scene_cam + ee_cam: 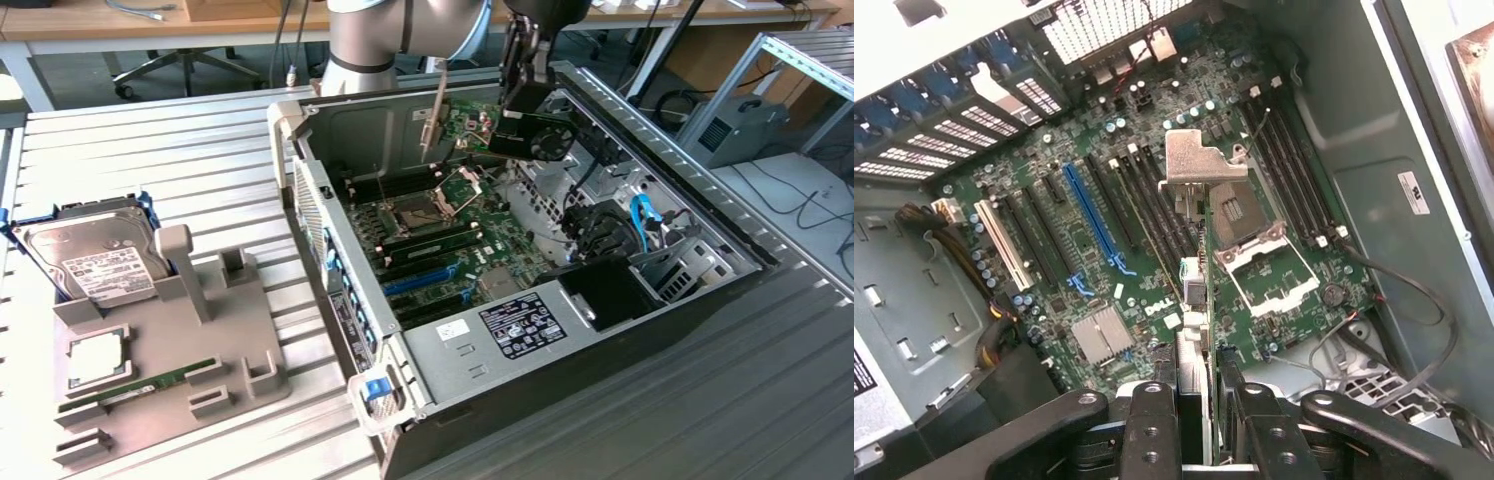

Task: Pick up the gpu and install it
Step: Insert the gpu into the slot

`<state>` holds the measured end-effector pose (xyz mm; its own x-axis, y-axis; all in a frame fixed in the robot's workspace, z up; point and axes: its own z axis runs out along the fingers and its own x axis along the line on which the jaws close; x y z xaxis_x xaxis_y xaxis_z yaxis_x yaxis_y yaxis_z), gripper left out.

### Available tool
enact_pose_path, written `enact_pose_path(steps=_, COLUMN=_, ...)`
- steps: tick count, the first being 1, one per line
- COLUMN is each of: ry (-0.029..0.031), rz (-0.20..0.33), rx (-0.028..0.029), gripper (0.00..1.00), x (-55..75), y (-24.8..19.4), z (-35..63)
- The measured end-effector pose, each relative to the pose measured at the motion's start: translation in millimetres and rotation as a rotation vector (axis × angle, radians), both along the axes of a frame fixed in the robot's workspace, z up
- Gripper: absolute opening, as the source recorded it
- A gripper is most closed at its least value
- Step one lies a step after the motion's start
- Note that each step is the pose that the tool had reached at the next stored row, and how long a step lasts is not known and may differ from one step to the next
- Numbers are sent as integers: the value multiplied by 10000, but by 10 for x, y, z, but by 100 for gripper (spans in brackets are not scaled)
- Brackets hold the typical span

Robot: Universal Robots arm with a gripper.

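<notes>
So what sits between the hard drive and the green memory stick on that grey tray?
A square silver chip, lying in its own recess; the exterior view shows it.

Hard drive on grey fixture

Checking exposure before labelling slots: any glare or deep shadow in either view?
Exterior view: even light, darkest around the black shroud inside the computer case. Wrist view: the case wall is washed out white, the silver CPU bracket glints.
</notes>
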<state>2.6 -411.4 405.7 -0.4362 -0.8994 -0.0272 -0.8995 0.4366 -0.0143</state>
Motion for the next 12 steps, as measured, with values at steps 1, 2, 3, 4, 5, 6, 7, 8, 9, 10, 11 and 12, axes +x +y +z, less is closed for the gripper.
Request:
enact_pose_path(steps=1, ry=0, rz=48, rx=0, gripper=27, x=0, y=0, z=0)
enact_pose_path(steps=2, ry=0, rz=80, rx=0, gripper=27, x=0, y=0, z=0)
enact_pose_path(steps=3, ry=0, rz=132, rx=0, gripper=27, x=0, y=0, z=0)
enact_pose_path(steps=4, ry=0, rz=166, rx=0, gripper=27, x=0, y=0, z=0)
enact_pose_path(steps=5, ry=-1, rz=194, rx=1, gripper=27, x=0, y=0, z=0)
enact_pose_path(steps=6, ry=0, rz=221, rx=0, gripper=27, x=0, y=0, z=0)
enact_pose_path(steps=7, ry=0, rz=250, rx=0, gripper=27, x=0, y=0, z=0)
enact_pose_path(steps=8, ry=0, rz=276, rx=0, gripper=27, x=0, y=0, z=0)
enact_pose_path(steps=9, ry=0, rz=302, rx=0, gripper=27, x=0, y=0, z=0)
enact_pose_path(steps=10, ry=0, rz=327, rx=0, gripper=27, x=0, y=0, z=0)
enact_pose_path(steps=11, ry=0, rz=353, rx=0, gripper=27, x=0, y=0, z=0)
enact_pose_path(steps=12, ry=0, rz=388, rx=0, gripper=27, x=0, y=0, z=0)
